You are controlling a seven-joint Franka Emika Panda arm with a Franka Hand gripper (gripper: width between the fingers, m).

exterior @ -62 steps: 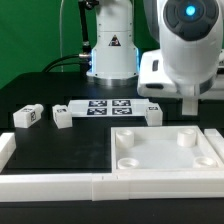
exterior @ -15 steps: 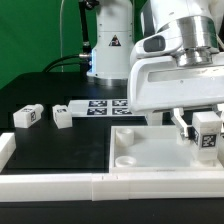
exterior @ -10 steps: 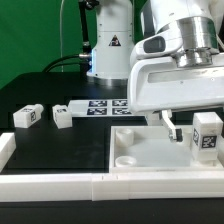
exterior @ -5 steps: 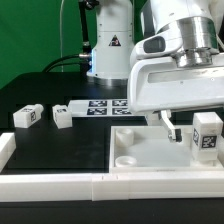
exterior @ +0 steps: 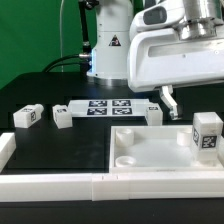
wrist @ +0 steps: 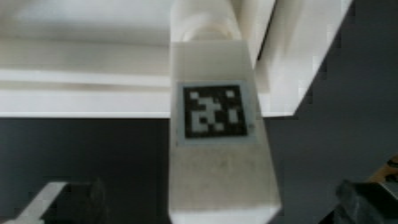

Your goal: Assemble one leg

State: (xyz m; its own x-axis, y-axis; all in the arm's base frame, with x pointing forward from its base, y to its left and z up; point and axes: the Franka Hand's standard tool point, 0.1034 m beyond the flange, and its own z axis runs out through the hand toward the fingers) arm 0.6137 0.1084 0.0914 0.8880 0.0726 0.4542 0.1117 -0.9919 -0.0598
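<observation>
Backdrop: plain green screen (exterior: 30,40) behind the bench, on the exterior view's left. Work surface is a matte black table (exterior: 70,145) with a raised white border (exterior: 50,186) along its near edge. Light even and soft.

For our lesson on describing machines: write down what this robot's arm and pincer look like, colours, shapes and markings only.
The arm is glossy white with rounded casings; its column bears a black warning triangle and a blue glow beside it. The pincer has a broad, boxy white body and slim white fingers. A thin cable hangs near the column.
</observation>
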